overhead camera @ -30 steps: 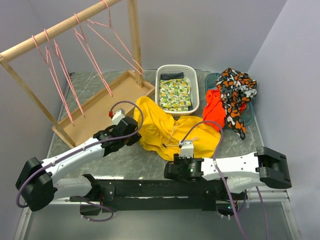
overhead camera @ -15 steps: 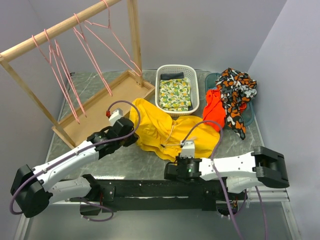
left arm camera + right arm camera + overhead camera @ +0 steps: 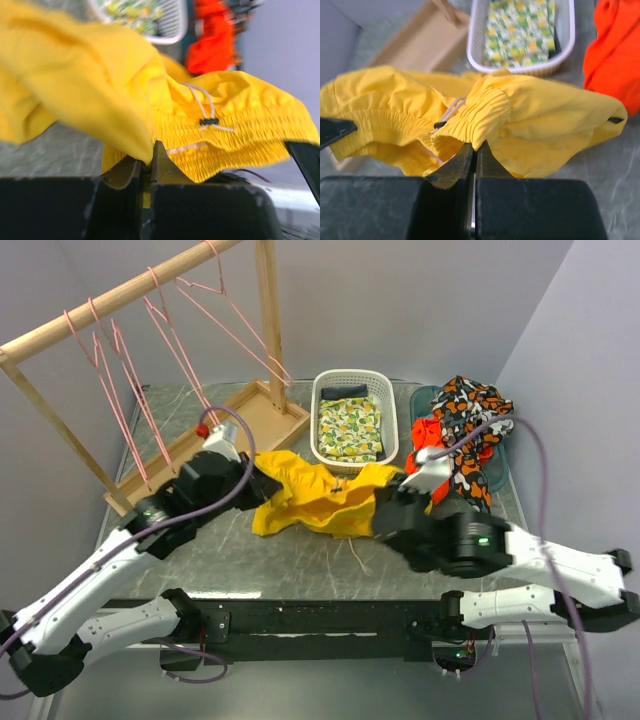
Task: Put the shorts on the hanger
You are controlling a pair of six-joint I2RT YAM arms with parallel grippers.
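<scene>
Since both pairs of fingers are clamped on cloth, I'd treat this as the lift toward the rack and mind the grips first. The left gripper (image 3: pixel 147 167) is pinched tight on a fold of the shorts (image 3: pixel 75 75) right at its tips. The right gripper (image 3: pixel 472 160) is nipped onto the gathered waistband just above its tips, close to the drawstring (image 3: pixel 451 107). Between the two grips the shorts hang in a sagging span over the table (image 3: pixel 300 565), and I cannot tell whether the lowest hem clears it. I judge the waistband wants drawing straighter before going further, or the slack will bunch against the wire. Beyond the left fingers, well apart, the hanger (image 3: pixel 232 330) hangs from the wooden rail (image 3: pixel 120 295). I'd raise both hands together toward it, slowly, since pinches this thin could slip
</scene>
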